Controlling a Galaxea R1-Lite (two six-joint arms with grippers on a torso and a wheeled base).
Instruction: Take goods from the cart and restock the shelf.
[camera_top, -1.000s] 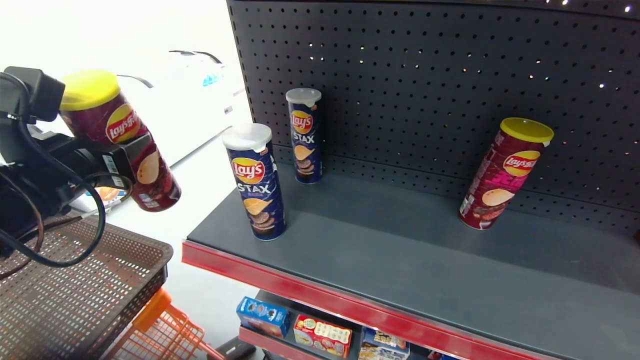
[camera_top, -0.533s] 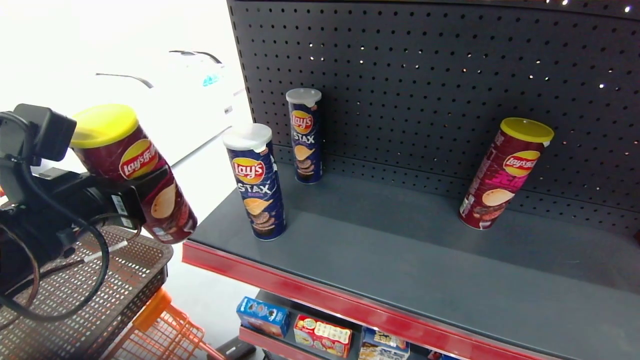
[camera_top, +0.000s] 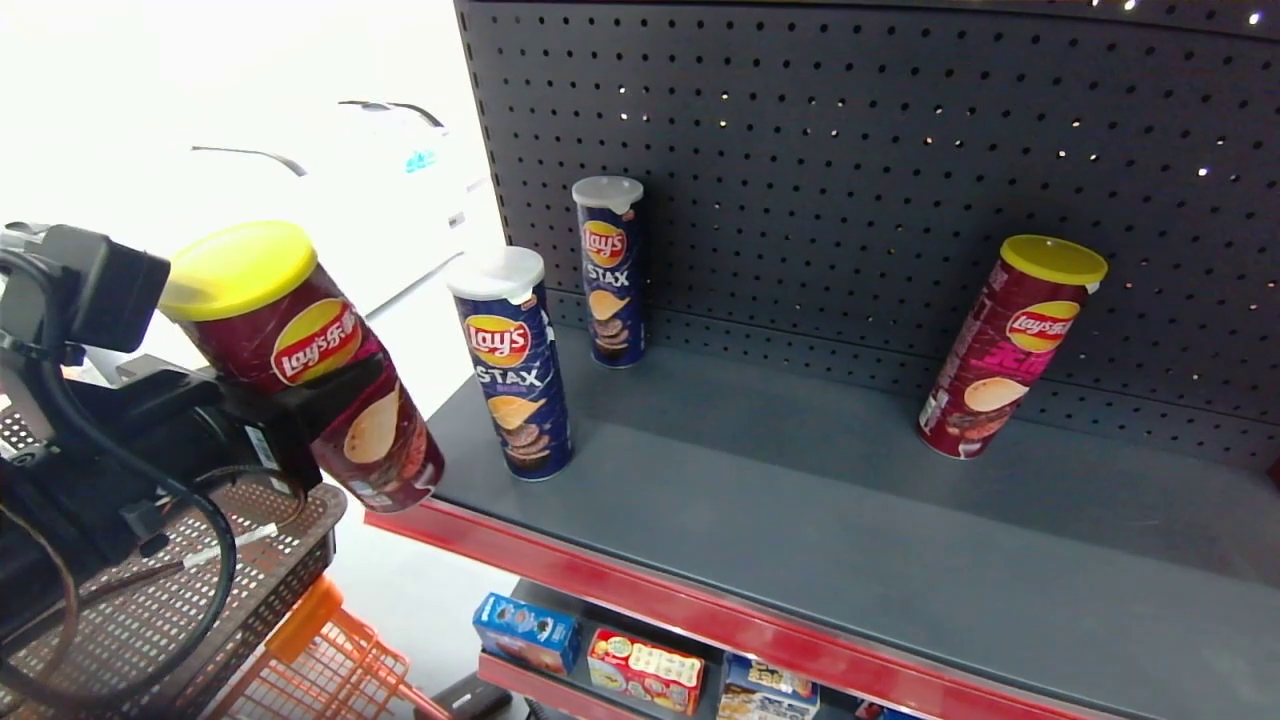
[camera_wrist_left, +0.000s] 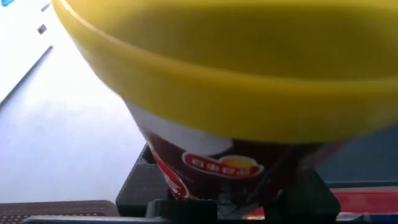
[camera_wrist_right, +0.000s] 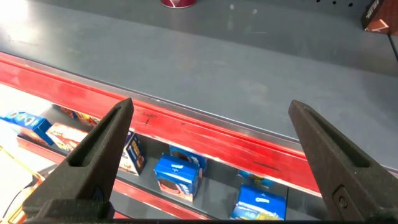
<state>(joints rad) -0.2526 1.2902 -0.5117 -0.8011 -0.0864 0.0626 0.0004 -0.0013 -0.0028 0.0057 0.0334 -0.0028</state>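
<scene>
A: Where's the maroon chip can (camera_top: 300, 340)?
B: It's pinched mid-body in the left gripper (camera_top: 312, 405), fingers pressed on both sides. The base hangs right at the left front corner of the shelf (camera_top: 800, 520), over the red lip (camera_top: 640, 598). Doesn't look like it's touching the deck.
A: Axis?
B: Tilted. The yellow lid (camera_top: 237, 268) leans out toward the cart basket (camera_top: 150, 600) and the base points at the shelf. I'd say it needs righting before set-down.
A: Way in?
B: The near blue can (camera_top: 510, 365) stands upright just beside the held can's base, close to the front edge. The second blue can (camera_top: 608, 270) is behind it by the pegboard (camera_top: 850, 150). Bare deck lies to the right, between those two and the other maroon can (camera_top: 1000, 350) near the back edge.
A: Right arm?
B: The right gripper (camera_wrist_right: 210, 109) is spread and empty, above the red lip farther along. The left carries the load, so the move is in and right past the near blue can. Main risk is clipping it.
</scene>
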